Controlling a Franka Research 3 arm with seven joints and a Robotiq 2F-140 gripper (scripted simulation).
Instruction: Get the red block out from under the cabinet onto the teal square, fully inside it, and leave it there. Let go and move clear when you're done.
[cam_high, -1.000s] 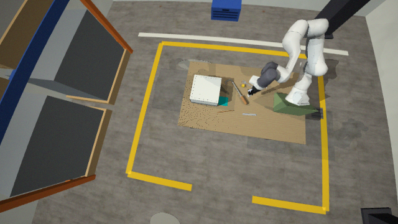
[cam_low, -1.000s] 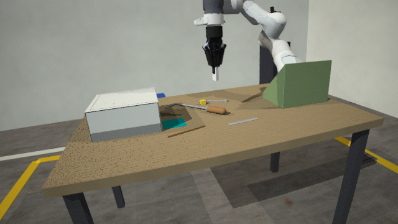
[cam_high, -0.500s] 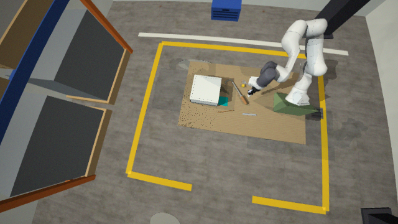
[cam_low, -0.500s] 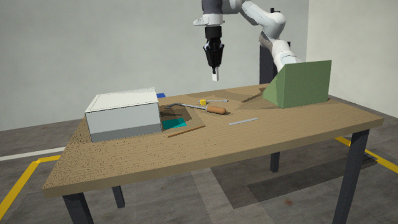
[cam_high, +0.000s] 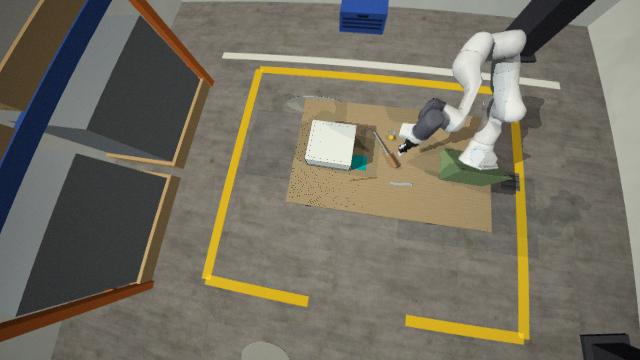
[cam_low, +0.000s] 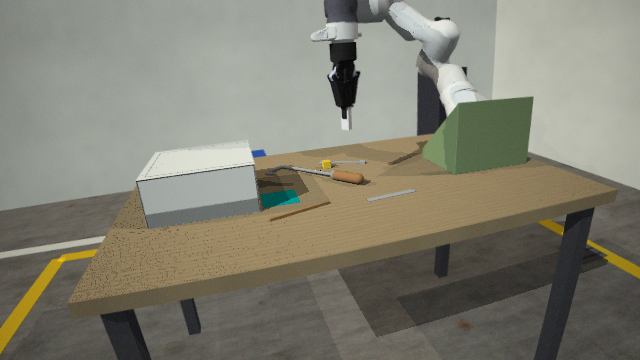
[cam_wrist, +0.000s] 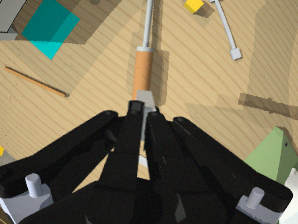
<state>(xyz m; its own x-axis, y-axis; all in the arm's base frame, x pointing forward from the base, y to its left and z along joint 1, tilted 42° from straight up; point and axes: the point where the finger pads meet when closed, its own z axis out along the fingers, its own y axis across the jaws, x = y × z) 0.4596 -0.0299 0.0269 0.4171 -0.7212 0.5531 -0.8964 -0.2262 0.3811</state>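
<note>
Overhead, we found the claw (cam_low: 346, 122) fully closed on nothing, hanging high above the hooked tool (cam_low: 320, 172) on the worktop (cam_low: 450, 210). We could not see the red block; the teal square (cam_low: 280, 199) lay beside the cabinet (cam_low: 200, 185).

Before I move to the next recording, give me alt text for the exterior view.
The gripper hangs shut and empty high above a wooden table, over a hooked tool with an orange handle. At left a white cabinet stands beside a teal square; a green wedge stands at right. No red block shows.
</note>
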